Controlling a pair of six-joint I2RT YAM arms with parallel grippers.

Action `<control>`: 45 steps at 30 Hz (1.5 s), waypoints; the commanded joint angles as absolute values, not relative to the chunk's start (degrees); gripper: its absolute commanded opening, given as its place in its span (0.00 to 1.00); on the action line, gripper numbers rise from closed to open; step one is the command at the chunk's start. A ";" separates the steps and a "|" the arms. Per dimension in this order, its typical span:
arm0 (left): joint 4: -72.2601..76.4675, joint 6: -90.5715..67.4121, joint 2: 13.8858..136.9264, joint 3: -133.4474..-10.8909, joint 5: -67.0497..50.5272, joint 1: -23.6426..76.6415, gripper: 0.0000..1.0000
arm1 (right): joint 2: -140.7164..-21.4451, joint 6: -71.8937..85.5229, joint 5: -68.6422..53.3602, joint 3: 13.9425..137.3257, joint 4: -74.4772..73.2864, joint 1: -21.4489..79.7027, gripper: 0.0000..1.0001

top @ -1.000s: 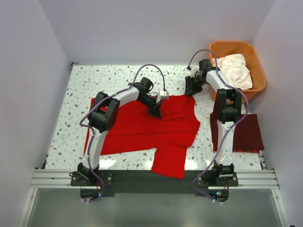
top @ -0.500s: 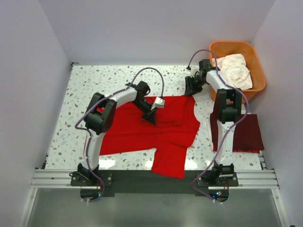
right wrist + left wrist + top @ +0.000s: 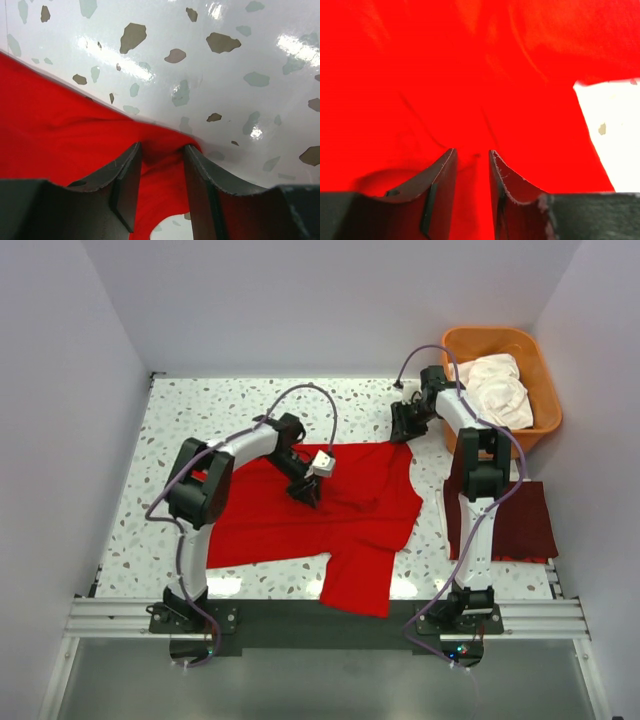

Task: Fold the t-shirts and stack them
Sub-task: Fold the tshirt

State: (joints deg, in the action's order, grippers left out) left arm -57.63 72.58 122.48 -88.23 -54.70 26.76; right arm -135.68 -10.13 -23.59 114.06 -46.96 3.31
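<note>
Flattening the red t-shirt lying left of the orange basket: left gripper is opening above mid-cloth, right gripper is part open at the corner nearest the basket; best smoothing out gently, avoiding bunching.

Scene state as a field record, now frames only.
red shirt: spread on table, unfolded
left gripper: opening above red shirt, mid-body
right gripper: part open at its far right corner
maroon shirt: folded, right of red shirt
basket: far right, holds white clothes
</note>
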 commanded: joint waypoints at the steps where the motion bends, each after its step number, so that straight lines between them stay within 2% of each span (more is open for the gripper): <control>1: -40.68 61.42 113.56 -87.28 -57.75 27.94 0.37 | -132.19 -10.72 -23.99 112.85 -50.27 2.99 0.43; 5: -23.41 47.13 109.96 -83.41 -54.42 31.63 0.42 | -130.17 -10.37 -24.00 111.80 -50.71 2.99 0.43; 9: -19.16 43.07 112.49 -84.98 -51.42 35.59 0.48 | -129.46 -10.46 -22.42 111.27 -51.50 2.99 0.43; 14: -17.06 40.17 115.66 -86.75 -50.54 39.02 0.61 | -129.29 -10.37 -20.13 112.32 -53.61 2.99 0.46; 24: -12.57 37.53 120.23 -87.45 -45.88 41.57 0.62 | -127.00 -9.23 -22.41 111.80 -54.58 2.90 0.47; 27: -13.80 38.58 121.11 -88.42 -46.05 41.48 0.56 | -128.40 -7.91 -24.08 111.62 -54.41 2.99 0.47; 30: -14.41 38.94 121.20 -88.94 -46.32 41.48 0.43 | -130.16 -7.21 -24.87 111.97 -53.35 2.99 0.47; 31: -14.76 38.94 121.11 -89.21 -46.58 41.57 0.35 | -131.73 -7.29 -24.87 112.32 -53.52 2.99 0.47; 36: -15.64 38.76 120.50 -89.91 -48.59 41.57 0.20 | -134.82 -7.21 -24.88 113.90 -53.44 2.99 0.47; 40: -17.57 39.81 118.83 -89.47 -50.88 41.57 0.00 | -135.88 -7.12 -24.00 114.78 -53.09 2.81 0.47; 45: -19.51 41.57 116.72 -88.33 -52.47 41.48 0.00 | -135.97 -6.94 -25.13 115.49 -53.08 2.72 0.47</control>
